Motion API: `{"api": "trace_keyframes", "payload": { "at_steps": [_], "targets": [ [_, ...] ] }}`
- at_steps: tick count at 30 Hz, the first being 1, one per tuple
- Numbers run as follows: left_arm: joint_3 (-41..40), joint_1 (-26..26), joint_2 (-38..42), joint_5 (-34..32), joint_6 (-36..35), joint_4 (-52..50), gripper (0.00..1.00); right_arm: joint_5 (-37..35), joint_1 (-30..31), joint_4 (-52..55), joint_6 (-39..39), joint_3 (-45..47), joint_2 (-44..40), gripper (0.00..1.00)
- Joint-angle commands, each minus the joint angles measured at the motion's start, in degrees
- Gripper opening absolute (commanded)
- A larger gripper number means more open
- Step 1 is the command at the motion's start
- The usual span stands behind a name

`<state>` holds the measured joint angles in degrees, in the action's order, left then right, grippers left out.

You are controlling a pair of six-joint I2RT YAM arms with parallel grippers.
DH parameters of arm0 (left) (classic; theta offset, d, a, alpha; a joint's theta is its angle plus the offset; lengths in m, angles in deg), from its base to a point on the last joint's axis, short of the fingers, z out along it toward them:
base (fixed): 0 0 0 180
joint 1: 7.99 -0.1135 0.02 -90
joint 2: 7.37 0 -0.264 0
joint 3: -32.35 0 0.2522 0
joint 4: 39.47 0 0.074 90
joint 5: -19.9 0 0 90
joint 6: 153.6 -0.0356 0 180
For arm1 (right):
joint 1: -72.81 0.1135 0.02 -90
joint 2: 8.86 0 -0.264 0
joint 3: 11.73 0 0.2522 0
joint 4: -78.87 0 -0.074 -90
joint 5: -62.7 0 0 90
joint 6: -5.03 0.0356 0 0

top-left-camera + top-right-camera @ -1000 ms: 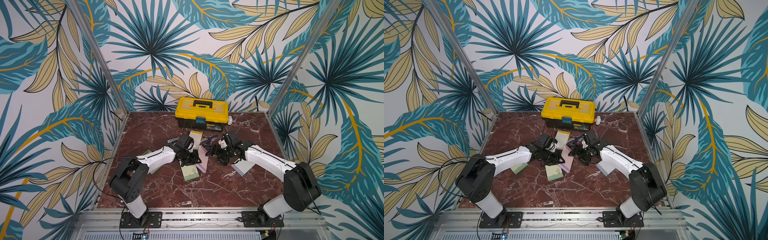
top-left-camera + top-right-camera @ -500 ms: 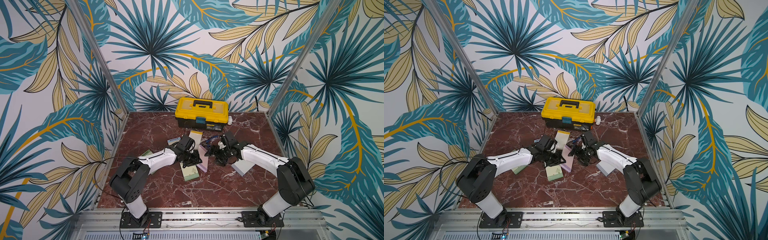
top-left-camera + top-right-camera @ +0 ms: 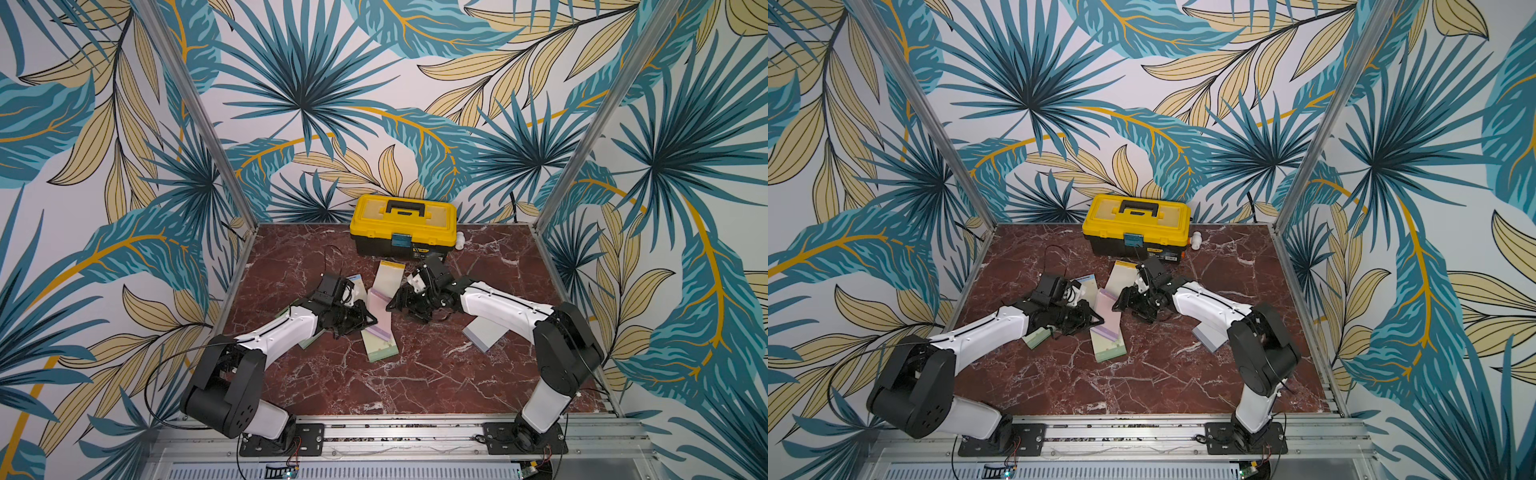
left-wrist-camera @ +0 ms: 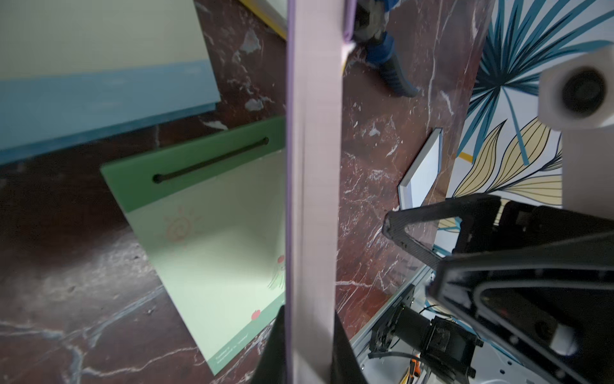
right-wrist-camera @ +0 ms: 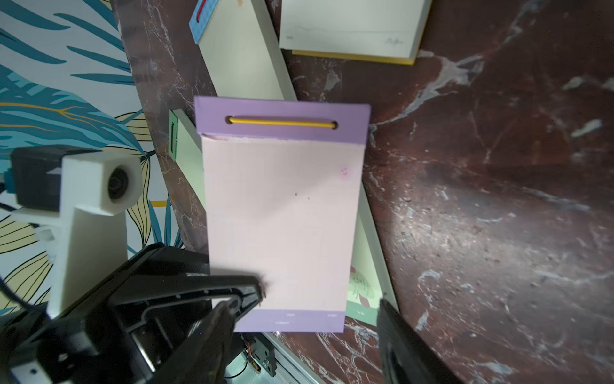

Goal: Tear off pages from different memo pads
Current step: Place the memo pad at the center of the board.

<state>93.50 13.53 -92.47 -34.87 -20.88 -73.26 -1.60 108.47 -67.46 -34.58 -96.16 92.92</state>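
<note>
**Pink-lilac pad pinched at a corner, second hand spread at its foot**

The pink-lilac pad (image 5: 282,216) is gripped at a lower corner by the left hand (image 3: 368,321). Its lilac footer edge is straddled by the right hand (image 5: 307,309), whose fingers (image 5: 398,349) are spread apart, one past each end of the footer. A pale pink face is shown, with a lilac header band threaded by a yellow elastic (image 5: 282,122) and a ragged paper edge just under it. A green pad (image 3: 380,347) is seen lying below both hands, partly covered. The cream pad (image 3: 388,276) and blue-bordered pad (image 3: 356,284) are crowded just beyond the hands, with the yellow toolbox (image 3: 403,226) farther on. The grey-lavender pad (image 3: 484,334) is partly hidden by the right forearm. Bare table (image 3: 374,386) is left open behind the hands, toward the arm bases.
</note>
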Motion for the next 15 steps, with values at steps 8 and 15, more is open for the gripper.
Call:
{"api": "trace_keyframes", "payload": {
  "at_steps": [8, 15],
  "targets": [
    [1.39, -2.92, -5.15, 7.52, -3.15, -3.19, 0.37, -6.29, 1.52, 0.73, 5.61, -3.88, 6.00, 0.76],
    [1.84, -3.61, -5.91, 9.16, -4.16, -3.74, 0.49, -9.56, 1.51, 5.09, 7.65, -4.20, 7.01, 0.79]
  ]
}}
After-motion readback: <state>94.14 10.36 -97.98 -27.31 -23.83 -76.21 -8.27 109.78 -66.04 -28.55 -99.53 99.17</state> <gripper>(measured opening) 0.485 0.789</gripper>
